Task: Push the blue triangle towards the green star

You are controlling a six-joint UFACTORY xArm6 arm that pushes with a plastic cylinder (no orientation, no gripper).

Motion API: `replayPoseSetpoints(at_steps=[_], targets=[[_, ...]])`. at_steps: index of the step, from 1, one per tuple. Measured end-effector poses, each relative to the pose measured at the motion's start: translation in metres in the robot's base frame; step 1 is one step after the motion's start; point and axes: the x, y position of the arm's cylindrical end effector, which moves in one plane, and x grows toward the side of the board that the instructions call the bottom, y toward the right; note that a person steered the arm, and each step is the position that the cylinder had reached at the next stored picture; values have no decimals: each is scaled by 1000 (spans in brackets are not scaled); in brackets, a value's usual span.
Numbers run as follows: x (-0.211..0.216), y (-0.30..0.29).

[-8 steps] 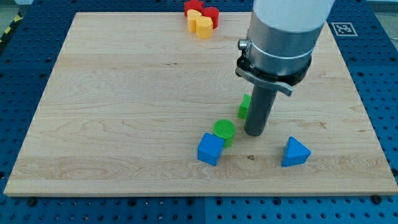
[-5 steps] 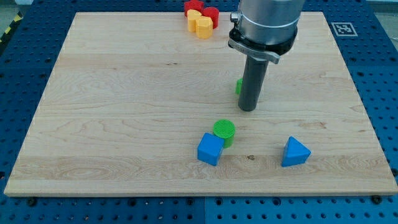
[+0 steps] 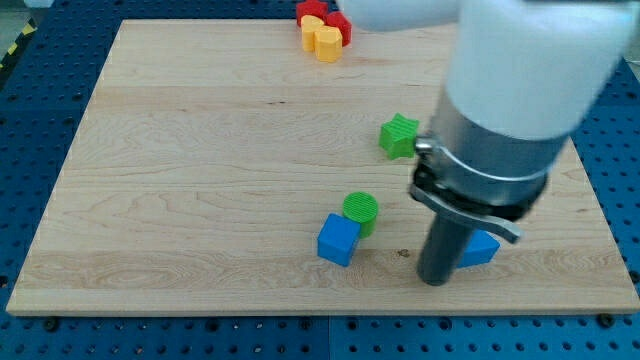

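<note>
The wooden board lies on a blue pegged bench, and most of its left half is bare wood. My tip rests on the board close to the bottom edge, toward the bottom right corner. It is a plain rod with nothing to clench or release, and it carries nothing.

The blue triangle sits just beside the tip on the view's right, mostly hidden behind the rod, so only part of it shows; whether they touch cannot be told. Little board remains between the triangle and the bottom edge, with more room toward the right edge. Its facing and long axis cannot be made out.

The green star lies above, nearer the middle of the right half, well apart from the triangle. The arm's wide grey body covers the board between them.

To the view's left of the tip, a green cylinder and a blue cube stand touching each other, the cube lower and to the left. At the top edge, red blocks and a yellow heart-like block huddle together, far from everything else.
</note>
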Motion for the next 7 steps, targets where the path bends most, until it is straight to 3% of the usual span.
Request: replayPoseSetpoints(at_steps=[4, 7], targets=[[-15, 29], [-41, 94]])
